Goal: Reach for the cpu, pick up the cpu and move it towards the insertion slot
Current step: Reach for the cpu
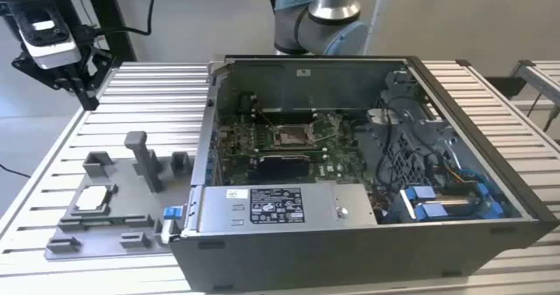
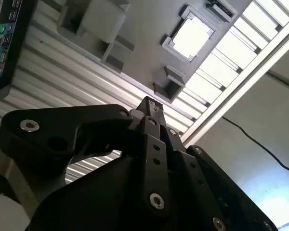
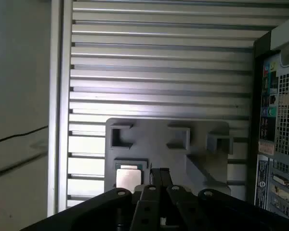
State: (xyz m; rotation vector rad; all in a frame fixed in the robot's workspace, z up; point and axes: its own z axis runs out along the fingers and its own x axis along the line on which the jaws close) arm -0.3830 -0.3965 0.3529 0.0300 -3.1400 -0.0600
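Fingers [image 2: 149, 120] clenched, empty; cpu [image 1: 94, 198] in grey fixture [image 1: 131, 206] (well apart from fingers).

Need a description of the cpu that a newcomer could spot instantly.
Find the open computer case; at the exterior view's left of it lies a grey fixture plate. The cpu is the flat silvery-white square in its recess, brighter than the grey blocks around it.
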